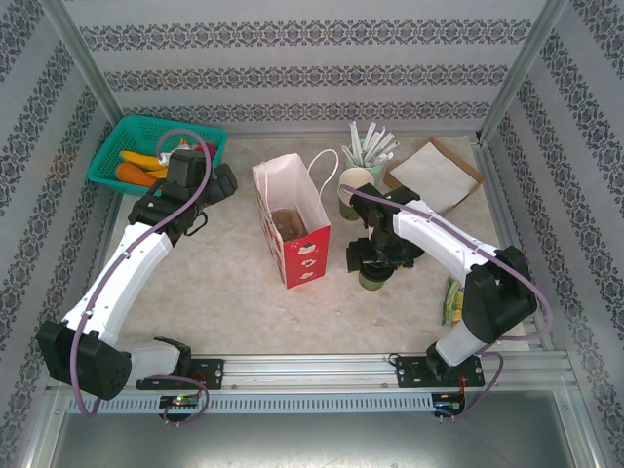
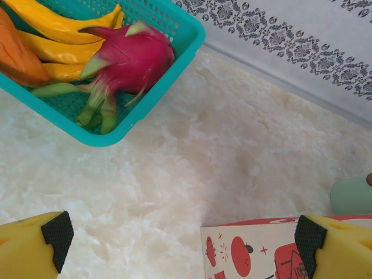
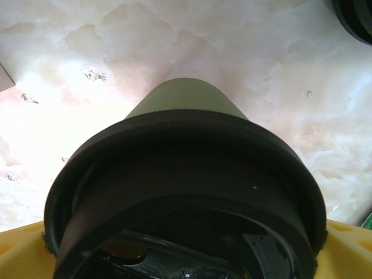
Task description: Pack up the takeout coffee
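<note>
The takeout coffee [image 1: 373, 277] is a dark-green cup with a black lid [image 3: 180, 168], standing on the table right of the paper bag [image 1: 292, 234]. My right gripper [image 1: 376, 255] hangs over it, open, with its yellow fingers [image 3: 20, 253] on either side of the lid; I cannot tell whether they touch it. The white and red bag stands upright and open with a brown item inside. My left gripper [image 1: 219, 185] is open and holds nothing, high over the table between the teal basket [image 1: 112, 146] and the bag's corner [image 2: 256, 250].
The basket [image 2: 192, 43] holds a dragon fruit [image 2: 131, 58] and bananas [image 2: 64, 29]. A pale-green cup stack [image 1: 355, 187], a holder of white sticks [image 1: 370, 146] and a cardboard tray [image 1: 436, 175] stand at the back right. A green packet [image 1: 450, 300] lies at the right edge.
</note>
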